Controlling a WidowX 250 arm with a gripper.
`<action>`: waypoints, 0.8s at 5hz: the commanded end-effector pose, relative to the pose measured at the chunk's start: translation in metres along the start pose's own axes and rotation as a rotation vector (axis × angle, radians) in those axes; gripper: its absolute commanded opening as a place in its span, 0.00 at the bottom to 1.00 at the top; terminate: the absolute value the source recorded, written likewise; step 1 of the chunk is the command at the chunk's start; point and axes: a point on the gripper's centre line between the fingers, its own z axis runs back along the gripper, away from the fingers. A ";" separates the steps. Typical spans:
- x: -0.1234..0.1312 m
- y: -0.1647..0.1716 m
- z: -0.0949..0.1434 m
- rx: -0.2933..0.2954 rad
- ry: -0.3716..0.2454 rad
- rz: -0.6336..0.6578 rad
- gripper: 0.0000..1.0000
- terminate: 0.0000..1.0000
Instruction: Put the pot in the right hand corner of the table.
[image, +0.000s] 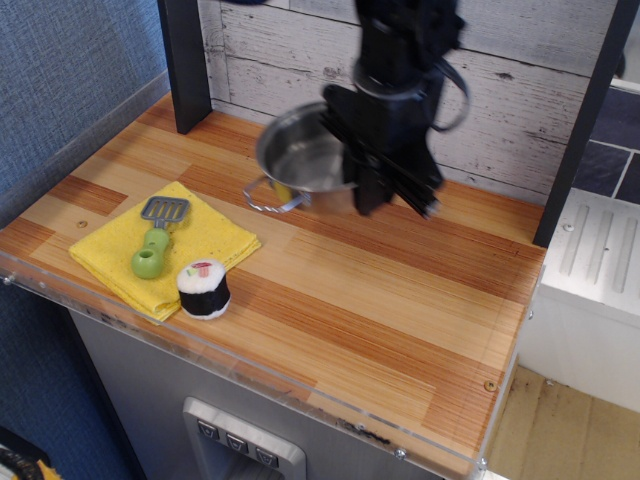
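The shiny steel pot (300, 152) hangs above the striped wooden table (400, 300), near the back middle, its wire loop handle pointing toward the front left. My black gripper (362, 190) is shut on the pot's right rim and holds it lifted clear of the tabletop. The fingertips are blurred by motion and partly hide the pot's right side.
A yellow cloth (165, 245) lies at the front left with a green-handled toy spatula (155, 240) on it. A sushi toy (203, 289) stands at the cloth's front corner. A dark post (185, 60) stands at the back left, another post (585, 120) at the right edge.
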 end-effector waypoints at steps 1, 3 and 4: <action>0.028 -0.041 0.003 0.037 -0.039 -0.230 0.00 0.00; 0.038 -0.051 -0.026 0.066 0.000 -0.327 0.00 0.00; 0.039 -0.049 -0.035 0.055 0.009 -0.305 0.00 0.00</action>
